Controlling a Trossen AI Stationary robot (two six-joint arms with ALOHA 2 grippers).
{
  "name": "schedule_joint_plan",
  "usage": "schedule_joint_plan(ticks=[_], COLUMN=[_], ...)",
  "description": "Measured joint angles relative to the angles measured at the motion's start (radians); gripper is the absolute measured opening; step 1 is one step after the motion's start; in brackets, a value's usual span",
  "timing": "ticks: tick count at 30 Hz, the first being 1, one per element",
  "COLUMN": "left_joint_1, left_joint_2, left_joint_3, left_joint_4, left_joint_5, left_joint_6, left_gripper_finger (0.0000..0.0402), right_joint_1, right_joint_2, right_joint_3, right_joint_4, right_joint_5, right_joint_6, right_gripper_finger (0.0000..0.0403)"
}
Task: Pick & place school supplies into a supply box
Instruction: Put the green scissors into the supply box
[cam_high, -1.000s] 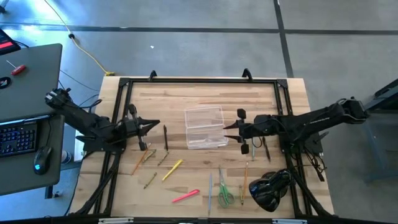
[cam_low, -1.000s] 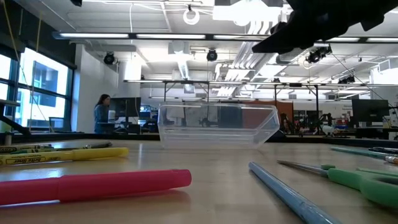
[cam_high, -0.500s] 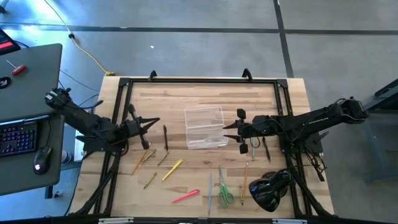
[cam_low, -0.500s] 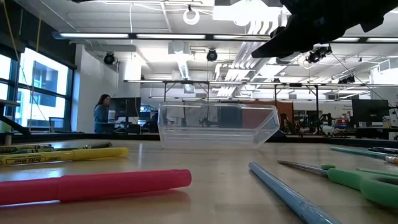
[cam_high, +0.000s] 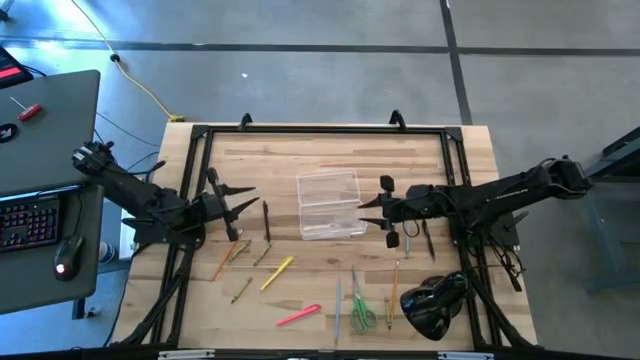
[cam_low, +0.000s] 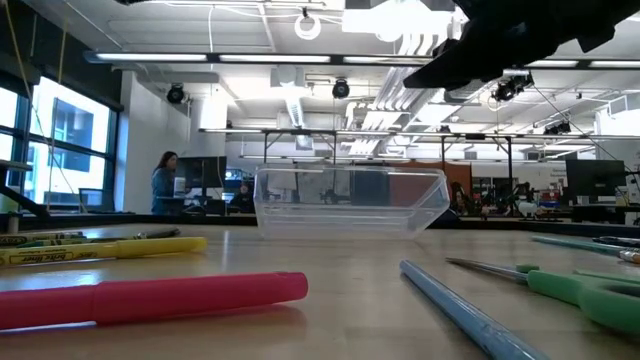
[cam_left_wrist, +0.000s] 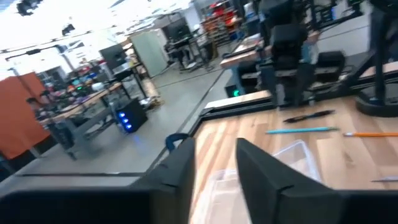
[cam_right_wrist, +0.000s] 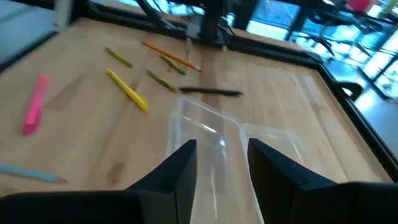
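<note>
The clear supply box (cam_high: 330, 205) stands open-topped on its base in the middle of the table. Loose school supplies lie flat on the wood: a dark pen (cam_high: 266, 220), a yellow marker (cam_high: 277, 272), a pink marker (cam_high: 298, 315), a light blue pen (cam_high: 338, 305), green-handled scissors (cam_high: 362, 315) and an orange pencil (cam_high: 394, 280). My left gripper (cam_high: 252, 200) hovers open left of the dark pen, pointing toward the box (cam_left_wrist: 273, 165). My right gripper (cam_high: 368, 210) hangs open above the box's right end (cam_right_wrist: 211, 143), raised off the table (cam_low: 470, 55). Both are empty.
A bulky black object (cam_high: 435, 305) sits at the near right. More thin pencils (cam_high: 230, 258) lie at the near left, and another pen (cam_high: 428, 240) lies under my right arm. A black frame (cam_high: 320, 130) runs around the table. A person (cam_low: 163, 185) stands far behind.
My left gripper has opened: its fingertips were together a second ago and now stand apart. It stays in place, and nothing on the table has moved.
</note>
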Motion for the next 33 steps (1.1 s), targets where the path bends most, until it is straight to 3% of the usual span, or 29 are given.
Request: schedule_joint_plan(ticks=[5,12,22,27,33], left_joint_1=[0.000,0.000,0.000,0.000,0.000], left_joint_2=[0.001,0.002,0.002,0.002,0.002], left_joint_3=[0.000,0.000,0.000,0.000,0.000], left_joint_4=[0.002,0.000,0.000,0.000,-0.002], left_joint_5=[-0.028,-0.027,-0.029,-0.029,-0.029], left_joint_6=[0.018,-0.013,-0.021,-0.022,-0.022], left_gripper_finger=[0.0220,0.0221,0.0198,0.0198,0.0197], right_joint_1=[0.001,0.006,0.132,0.214,0.304], right_joint_2=[0.078,0.247,0.418,0.453,0.476], right_joint_3=[0.000,0.045,0.295,0.337,0.341], right_joint_4=[0.072,0.119,-0.248,-0.274,-0.277], right_joint_5=[-0.135,-0.276,-0.323,-0.341,-0.352], right_joint_6=[-0.106,-0.142,-0.348,-0.471,-0.474], right_gripper_finger=[0.0123,0.0123,0.0123,0.0123,0.0123])
